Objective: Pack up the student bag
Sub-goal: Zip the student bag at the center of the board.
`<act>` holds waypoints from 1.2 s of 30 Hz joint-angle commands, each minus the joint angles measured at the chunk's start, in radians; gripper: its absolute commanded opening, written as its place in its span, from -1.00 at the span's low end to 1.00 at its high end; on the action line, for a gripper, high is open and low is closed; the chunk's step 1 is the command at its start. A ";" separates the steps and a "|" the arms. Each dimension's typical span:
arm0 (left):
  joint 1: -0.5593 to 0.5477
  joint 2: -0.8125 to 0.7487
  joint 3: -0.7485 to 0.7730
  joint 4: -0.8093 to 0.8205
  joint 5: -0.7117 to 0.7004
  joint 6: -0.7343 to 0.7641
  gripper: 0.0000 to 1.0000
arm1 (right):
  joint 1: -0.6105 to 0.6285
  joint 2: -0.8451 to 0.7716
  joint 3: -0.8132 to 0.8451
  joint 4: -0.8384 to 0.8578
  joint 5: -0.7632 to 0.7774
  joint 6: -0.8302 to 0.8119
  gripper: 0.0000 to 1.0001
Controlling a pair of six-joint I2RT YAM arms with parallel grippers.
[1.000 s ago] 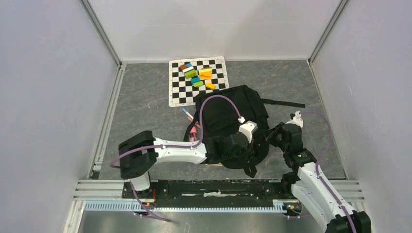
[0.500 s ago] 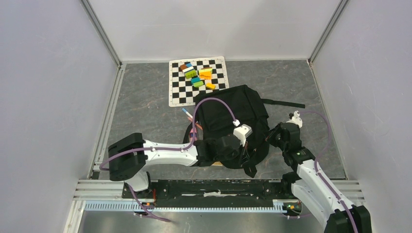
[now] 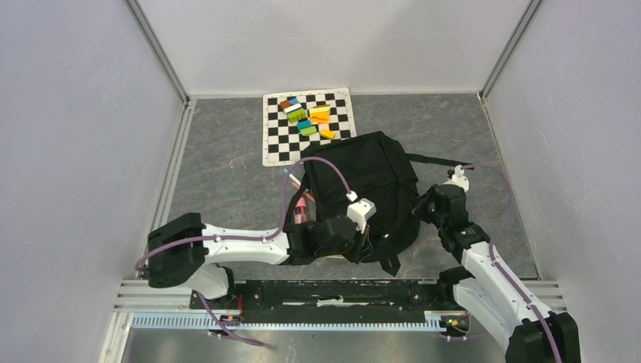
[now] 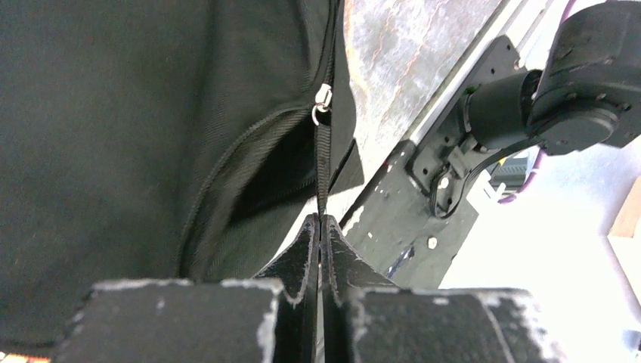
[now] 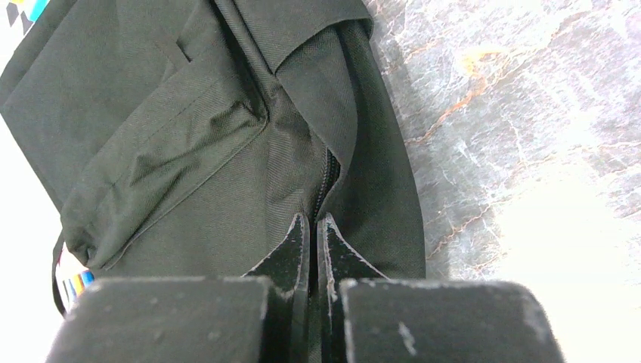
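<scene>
Student bag [image 3: 366,178]: where does it lie, and which step is in hand? (Observer)

It lies flat on the table [image 3: 219,181] at the centre of the top view, its far edge meeting the lower right corner of the checkered mat [image 3: 276,147]. I judge the step to be working a zip; whether opening or closing, I cannot tell. My left gripper [image 4: 320,224], at the bottom centre of its wrist view, has its fingers pressed together on the zip pull [image 4: 323,162], a black strap running taut up to the slider [image 4: 323,100]. Left of the strap, a pocket gapes. My right gripper [image 5: 312,221] is likewise closed and appears to pinch the bag's fabric where a zip track [image 5: 325,175] meets the fingertips, at the bag's right edge in the top view. (Operator)

What does the next move call for? (Observer)

In my judgement, I release the right pinch to grip the fabric anew. I then draw the pull along the line of the track, not across it, so the slider runs and the soft fabric does not bunch. (Operator)
</scene>
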 commanded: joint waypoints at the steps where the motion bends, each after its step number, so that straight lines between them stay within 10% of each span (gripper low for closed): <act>1: -0.021 -0.068 -0.048 -0.105 -0.012 0.036 -0.96 | -0.016 0.010 0.067 0.106 0.131 -0.042 -1.00; 10: -0.021 -0.082 -0.087 -0.056 0.005 0.025 -0.96 | -0.016 0.036 0.124 0.060 0.089 -0.134 -0.97; 16: -0.020 -0.036 -0.045 0.026 0.018 0.000 -0.96 | -0.016 -0.048 0.165 -0.121 -0.034 -0.226 0.11; 21: -0.021 -0.010 -0.031 0.072 0.022 -0.014 -0.96 | -0.016 -0.168 0.159 -0.287 -0.104 -0.232 0.60; 36: -0.020 -0.019 -0.019 0.037 -0.028 0.004 -0.96 | -0.017 -0.185 0.086 -0.348 -0.395 -0.197 0.47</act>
